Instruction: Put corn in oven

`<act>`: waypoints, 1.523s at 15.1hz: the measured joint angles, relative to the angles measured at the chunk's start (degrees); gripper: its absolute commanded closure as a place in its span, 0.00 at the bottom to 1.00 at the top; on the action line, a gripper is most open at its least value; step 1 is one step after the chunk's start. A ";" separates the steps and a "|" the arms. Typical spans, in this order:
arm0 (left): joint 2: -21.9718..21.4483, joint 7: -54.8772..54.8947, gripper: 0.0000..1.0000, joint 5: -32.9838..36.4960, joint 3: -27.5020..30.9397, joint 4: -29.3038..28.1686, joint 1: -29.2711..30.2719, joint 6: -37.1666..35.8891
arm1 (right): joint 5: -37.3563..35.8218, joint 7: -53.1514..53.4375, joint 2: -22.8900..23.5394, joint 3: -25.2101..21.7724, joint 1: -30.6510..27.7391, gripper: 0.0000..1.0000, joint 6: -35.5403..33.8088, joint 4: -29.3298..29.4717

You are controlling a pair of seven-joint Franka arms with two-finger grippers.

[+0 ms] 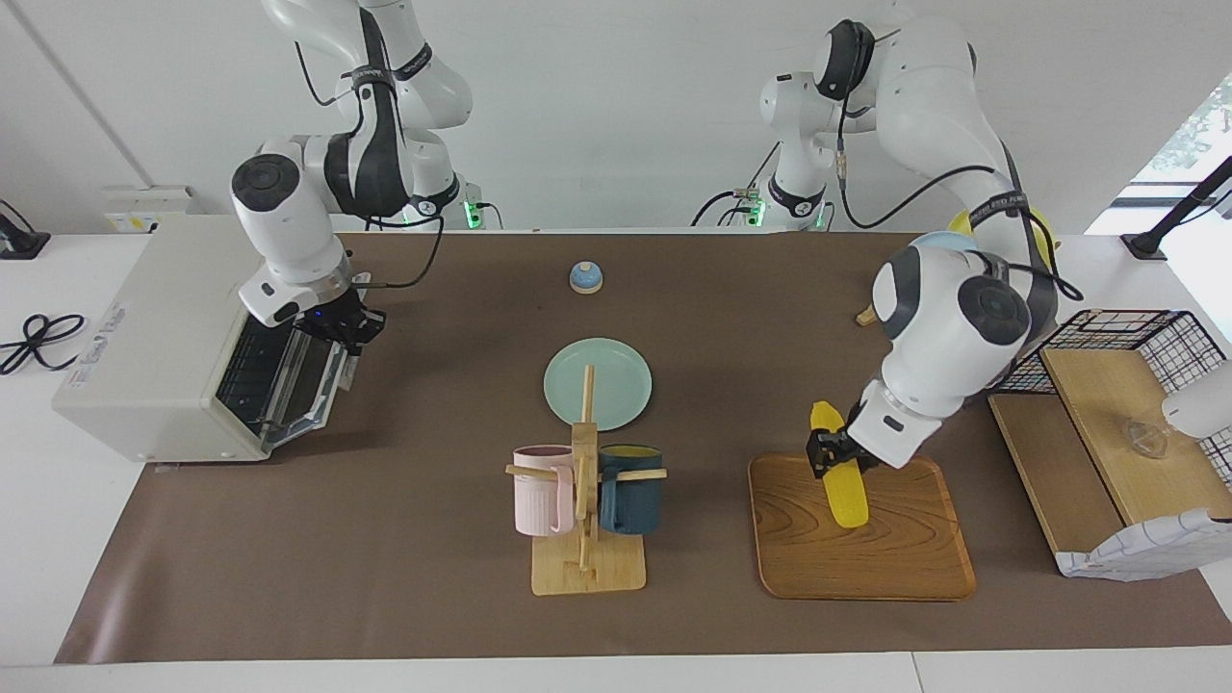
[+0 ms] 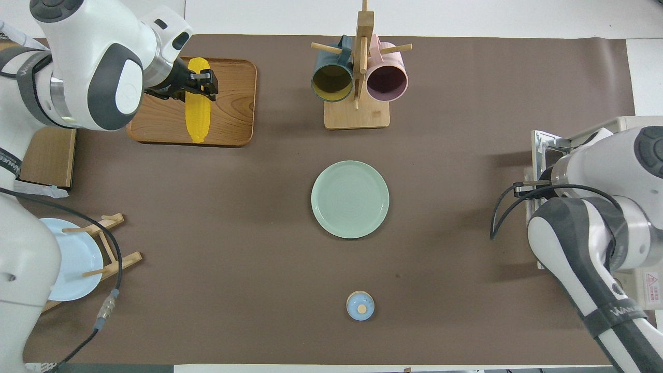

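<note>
The yellow corn [image 1: 847, 498] is over the wooden tray [image 1: 905, 558] toward the left arm's end of the table. It is tilted, with the end nearer the robots raised. My left gripper [image 1: 832, 452] is shut on its middle. The corn [image 2: 198, 115] and the left gripper [image 2: 200, 85] also show in the overhead view. The off-white oven [image 1: 144, 346] stands at the right arm's end, its glass door [image 1: 289, 380] part-way open and tilted. My right gripper [image 1: 345, 329] is at the door's top edge, on the handle. In the overhead view the arm partly hides it.
A wooden mug rack [image 1: 584, 539] with a pink mug and a dark blue mug stands mid-table. A green plate [image 1: 597, 383] lies nearer the robots than the rack, and a small blue lid [image 1: 585, 277] nearer still. A wire basket [image 1: 1145, 337] and a wooden shelf [image 1: 1107, 414] stand beside the tray.
</note>
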 measured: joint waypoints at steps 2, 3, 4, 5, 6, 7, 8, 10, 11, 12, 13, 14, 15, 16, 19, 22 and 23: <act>-6.47 -5.22 1.00 -0.72 -0.13 -6.21 -4.13 -0.99 | -0.03 0.79 1.84 0.03 0.83 1.00 3.94 -1.53; -9.02 -7.41 1.00 -0.87 -0.15 -9.43 -6.67 -1.01 | -0.03 0.92 2.54 0.04 0.99 1.00 5.33 -2.01; -10.80 -9.73 1.00 -0.95 -0.17 -12.28 -9.28 -0.77 | -0.03 0.94 3.03 0.07 1.07 1.00 6.46 -2.49; -12.19 -12.35 1.00 -0.98 -0.21 -15.25 -12.13 0.47 | -0.03 0.94 3.39 0.10 1.09 1.00 7.50 -2.92; -13.16 -14.66 1.00 -1.03 -0.24 -18.08 -14.75 3.05 | -0.03 0.98 3.70 0.12 1.11 1.00 8.47 -3.35; -13.95 -16.93 1.00 -1.17 -0.24 -21.11 -17.23 6.54 | -0.03 1.30 4.02 0.13 1.12 1.00 9.40 -3.72; -14.66 -18.89 1.00 -1.38 -0.26 -24.10 -19.42 10.13 | -0.04 2.13 4.53 0.16 1.13 1.00 10.16 -3.94; -15.35 -22.09 1.00 -1.77 -0.21 -28.82 -23.27 16.38 | -0.22 3.38 5.90 0.15 1.24 1.00 11.49 -4.08; -15.27 -23.66 1.00 -1.82 -0.20 -30.22 -24.99 18.61 | -0.46 3.70 6.47 0.09 1.32 1.00 12.05 -4.08; -14.90 -24.98 1.00 -1.83 -0.18 -31.16 -26.53 20.70 | -0.71 3.91 6.81 0.02 1.44 1.00 12.28 -4.07; -14.18 -25.90 1.00 -1.84 -0.14 -31.70 -27.77 22.67 | -0.94 3.94 6.93 -0.05 1.59 1.00 12.48 -4.00; -13.12 -26.39 1.00 -1.84 -0.12 -31.96 -28.64 24.42 | -1.13 3.94 6.93 -0.09 1.70 1.00 12.61 -3.79; -11.83 -26.52 1.00 -1.84 -0.06 -31.96 -29.18 25.87 | -1.16 3.98 6.93 -0.11 1.87 1.00 12.61 -3.50; -10.42 -26.54 1.00 -1.84 -0.06 -31.91 -29.50 27.32 | -0.85 4.27 6.93 -0.16 2.29 1.00 12.61 -3.26; -7.40 -26.54 1.00 -1.84 0.14 -31.04 -29.72 29.59 | 0.76 7.42 6.93 -0.25 5.24 1.00 11.81 -2.10; -7.00 -26.54 1.00 -1.84 0.51 -30.54 -29.72 30.05 | 1.06 11.89 6.94 -0.25 7.67 0.72 9.26 0.05; -6.91 -26.54 1.00 -1.84 0.52 -30.54 -29.72 30.25 | 1.07 12.26 6.94 -0.25 7.78 0.64 8.97 0.38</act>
